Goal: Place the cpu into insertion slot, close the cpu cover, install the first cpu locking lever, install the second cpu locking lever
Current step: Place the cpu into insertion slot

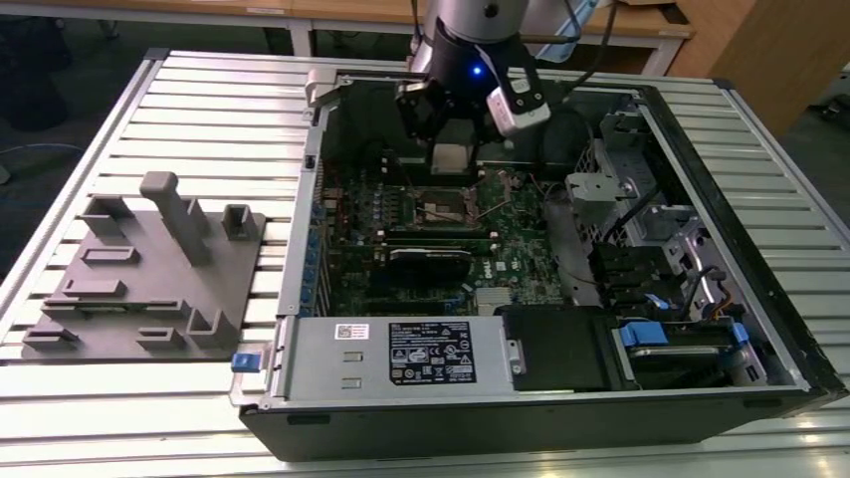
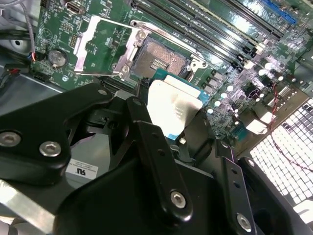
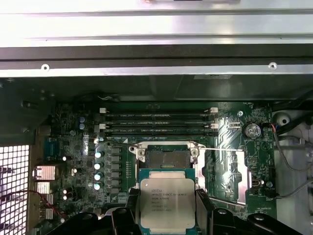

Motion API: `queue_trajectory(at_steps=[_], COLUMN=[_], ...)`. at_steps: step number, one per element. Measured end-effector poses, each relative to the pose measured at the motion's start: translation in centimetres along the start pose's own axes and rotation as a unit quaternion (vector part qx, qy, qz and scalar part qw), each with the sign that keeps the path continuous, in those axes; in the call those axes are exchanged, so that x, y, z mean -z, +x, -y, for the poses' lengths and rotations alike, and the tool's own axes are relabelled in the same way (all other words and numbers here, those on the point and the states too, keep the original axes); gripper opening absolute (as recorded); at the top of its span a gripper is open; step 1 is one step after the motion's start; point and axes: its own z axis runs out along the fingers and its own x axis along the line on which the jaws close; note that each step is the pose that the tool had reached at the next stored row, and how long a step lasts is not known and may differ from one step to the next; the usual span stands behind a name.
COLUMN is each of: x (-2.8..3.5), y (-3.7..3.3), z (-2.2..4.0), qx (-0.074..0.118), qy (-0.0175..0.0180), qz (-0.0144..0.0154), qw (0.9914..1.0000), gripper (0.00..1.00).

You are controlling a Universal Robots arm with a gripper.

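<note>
silver-grey cpu (image 3: pixel 167 196), teal-edged — dark insertion slot (image 3: pixel 167 157), silvery rim — green motherboard (image 3: pixel 227 122), black tool (image 3: pixel 167 215).

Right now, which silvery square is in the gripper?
The cpu, solid-topped, clamped in the gripper near the insertion slot; the cpu cover is the hollow frame lying open beside it.

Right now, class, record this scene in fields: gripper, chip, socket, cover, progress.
gripper: black gripper shut on the flat square silver-grey cpu
cpu position: held clear of the slot, not seated
socket: square dark insertion slot with silvery rim, empty
cover: thin silvery frame-shaped cpu cover swung open, off the slot
progress: cpu picked up, not yet placed
</note>
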Motion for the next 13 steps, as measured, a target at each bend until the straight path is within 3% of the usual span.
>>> queue_trajectory(at_steps=[13], x=[-0.52], y=[0.09], z=[0.05], qx=[0.000], qy=[0.0013], qz=[0.0000], qw=[1.00000], gripper=[0.54])
